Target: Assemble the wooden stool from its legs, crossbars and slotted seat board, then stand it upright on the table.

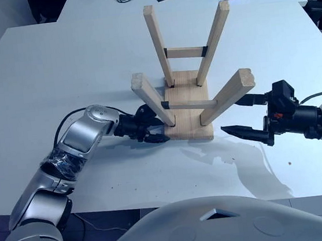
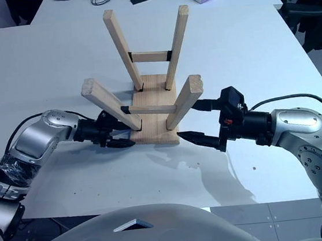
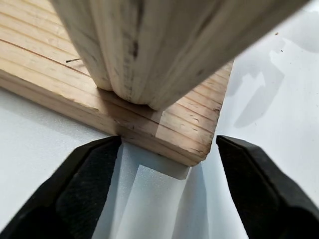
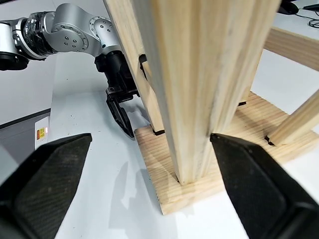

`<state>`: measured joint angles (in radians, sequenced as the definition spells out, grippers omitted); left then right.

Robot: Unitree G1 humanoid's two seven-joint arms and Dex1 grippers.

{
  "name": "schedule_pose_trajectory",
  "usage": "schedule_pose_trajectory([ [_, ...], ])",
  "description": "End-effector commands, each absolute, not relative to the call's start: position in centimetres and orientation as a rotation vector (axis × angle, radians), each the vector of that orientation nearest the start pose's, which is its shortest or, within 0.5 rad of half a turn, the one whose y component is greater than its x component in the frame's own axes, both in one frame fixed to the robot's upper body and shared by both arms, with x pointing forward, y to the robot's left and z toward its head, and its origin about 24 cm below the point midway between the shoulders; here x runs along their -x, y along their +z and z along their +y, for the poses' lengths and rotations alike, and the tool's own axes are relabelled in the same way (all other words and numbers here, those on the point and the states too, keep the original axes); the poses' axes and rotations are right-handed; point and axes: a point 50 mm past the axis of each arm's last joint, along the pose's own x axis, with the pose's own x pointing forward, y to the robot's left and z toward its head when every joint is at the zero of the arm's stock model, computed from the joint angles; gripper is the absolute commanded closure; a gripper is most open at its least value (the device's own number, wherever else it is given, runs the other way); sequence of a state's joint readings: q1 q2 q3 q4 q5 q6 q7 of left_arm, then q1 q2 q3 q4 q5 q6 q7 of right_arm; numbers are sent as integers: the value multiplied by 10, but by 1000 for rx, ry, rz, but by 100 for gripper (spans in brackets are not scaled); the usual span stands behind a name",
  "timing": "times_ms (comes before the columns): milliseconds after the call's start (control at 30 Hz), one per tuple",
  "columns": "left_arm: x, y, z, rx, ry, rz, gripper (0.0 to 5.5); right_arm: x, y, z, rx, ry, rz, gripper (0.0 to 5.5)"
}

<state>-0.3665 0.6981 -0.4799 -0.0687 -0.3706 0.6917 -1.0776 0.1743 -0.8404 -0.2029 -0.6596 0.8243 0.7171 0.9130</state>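
Left eye view: assembled stool (image 1: 185, 52), legs up, resting on its seat board (image 1: 187, 84), centre frame on the table (image 1: 56, 68).
Left gripper (image 1: 155, 134) released at the board's lower-left corner.
Right gripper (image 1: 234, 116) released, flanking the lower-right leg (image 1: 228, 96).

Left wrist view: fingers spread either side of the board corner.

Right wrist view: the leg stands between the spread fingers, ungrasped.

Step judged: releasing the stool. The next move calls for the left gripper to pull away.

The stool (image 1: 188, 103) is pale bare wood with visible grain. The table (image 1: 56, 68) is smooth, faintly glossy white. The left gripper (image 1: 157, 127) and right gripper (image 1: 230, 116) are matt black.

A: Seat board (image 1: 189, 123) lies on the table (image 1: 57, 80), four legs (image 1: 158, 45) standing on it, crossbars (image 1: 185, 52) above it.
B: Left gripper (image 1: 157, 129) at the board's near-left corner; right gripper (image 1: 230, 116) just beyond its near-right corner.
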Motion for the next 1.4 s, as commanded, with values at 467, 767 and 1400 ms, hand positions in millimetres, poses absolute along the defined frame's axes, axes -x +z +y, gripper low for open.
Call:
schedule_pose_trajectory([
  [467,-235,124,188,-57,-1313,500,193,-170,149,-209,107,1114,310,113],
  [767,-240,132,229,10,-945,376,193,-161,140,-227,104,881,311,113],
  [1400,-259,231,192,420,-1018,-52,250,-186,155,-204,-41,596,103,178],
])
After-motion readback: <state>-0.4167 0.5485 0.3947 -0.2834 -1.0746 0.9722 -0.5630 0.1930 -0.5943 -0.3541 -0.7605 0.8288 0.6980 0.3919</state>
